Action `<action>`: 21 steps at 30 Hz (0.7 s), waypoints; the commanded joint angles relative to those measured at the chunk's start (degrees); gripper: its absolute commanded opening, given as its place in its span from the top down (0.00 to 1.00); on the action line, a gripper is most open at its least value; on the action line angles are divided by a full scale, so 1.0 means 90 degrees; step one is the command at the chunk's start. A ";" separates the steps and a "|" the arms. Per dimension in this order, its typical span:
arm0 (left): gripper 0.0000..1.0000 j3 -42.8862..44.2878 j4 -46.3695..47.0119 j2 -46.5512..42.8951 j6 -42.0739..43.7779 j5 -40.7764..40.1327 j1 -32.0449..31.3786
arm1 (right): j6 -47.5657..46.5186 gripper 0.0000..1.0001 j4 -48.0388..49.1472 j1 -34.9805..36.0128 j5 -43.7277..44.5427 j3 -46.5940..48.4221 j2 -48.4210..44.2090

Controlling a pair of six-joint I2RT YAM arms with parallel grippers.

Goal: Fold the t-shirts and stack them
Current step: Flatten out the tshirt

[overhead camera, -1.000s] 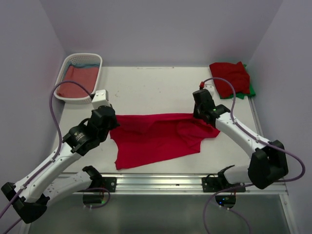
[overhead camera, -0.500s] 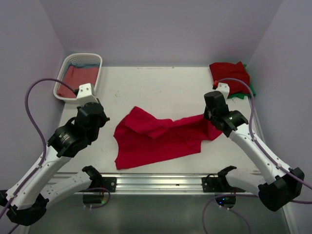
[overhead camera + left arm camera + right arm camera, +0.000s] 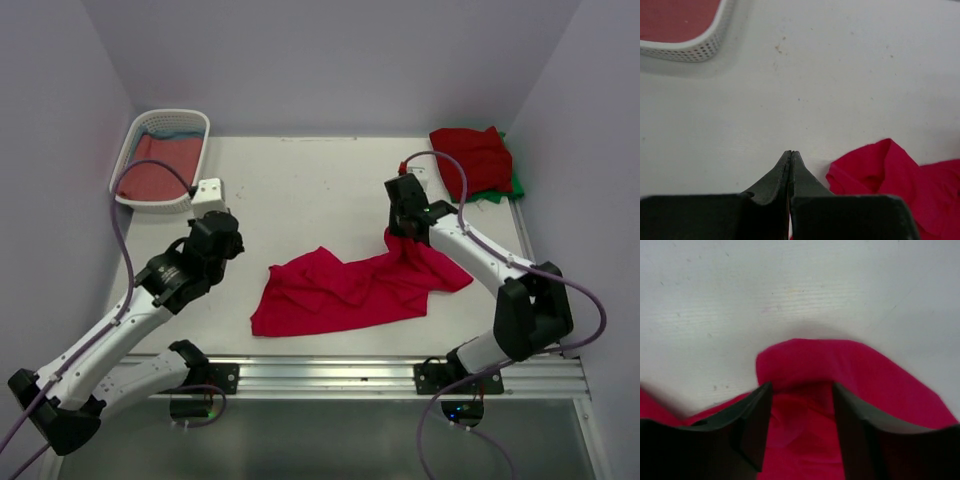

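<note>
A bright crimson t-shirt (image 3: 350,290) lies bunched and creased in the middle of the table. My right gripper (image 3: 395,236) stands partly open right over its far right edge; in the right wrist view the jaws (image 3: 801,390) straddle a raised fold of the crimson cloth (image 3: 840,365) without pinching it. My left gripper (image 3: 228,248) is shut on nothing, well above bare table just left of the shirt. In the left wrist view its closed tips (image 3: 791,153) are a short way from a corner of the shirt (image 3: 890,170).
A white slatted basket (image 3: 135,135) at the back left holds a dusty-red shirt (image 3: 160,165) and a blue one (image 3: 175,130). At the back right, a folded dark red shirt (image 3: 472,160) lies on a green one (image 3: 515,186). A metal rail (image 3: 330,375) runs along the near edge.
The shirt was stretched between both grippers; the left one let go first. The right gripper has now started to open, and the shirt lies bunched further right.
</note>
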 commanded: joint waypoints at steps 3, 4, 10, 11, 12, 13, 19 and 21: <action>1.00 -0.0690 0.2308 0.0362 0.0826 0.2312 0.0030 | 0.0072 0.23 0.0441 0.0014 -0.0141 0.0325 0.0232; 0.93 -0.0749 0.2619 0.0440 0.0865 0.2510 0.0030 | 0.0082 0.18 0.0471 0.0004 -0.0161 0.0189 0.0087; 0.72 -0.0350 0.2857 0.1640 0.0788 0.3974 0.0030 | 0.0102 0.18 0.0452 0.0004 -0.0063 -0.0193 -0.0529; 0.74 -0.0339 0.2905 0.2077 0.0759 0.4160 0.0030 | 0.0102 0.18 0.0452 0.0014 -0.0073 -0.0242 -0.0675; 0.75 -0.0329 0.2925 0.2275 0.0710 0.4384 0.0030 | 0.0102 0.18 0.0452 0.0014 -0.0054 -0.0291 -0.0744; 0.76 -0.0339 0.2983 0.2461 0.0681 0.4473 0.0030 | 0.0102 0.18 0.0423 0.0004 -0.0044 -0.0359 -0.0803; 0.76 -0.0378 0.3092 0.3614 0.0359 0.4982 0.0088 | 0.0063 0.18 0.0354 0.0004 0.0015 -0.0574 -0.1096; 0.75 -0.0330 0.2945 0.3673 0.0290 0.4973 0.0117 | 0.0024 0.18 0.0344 -0.0005 0.0025 -0.0604 -0.1135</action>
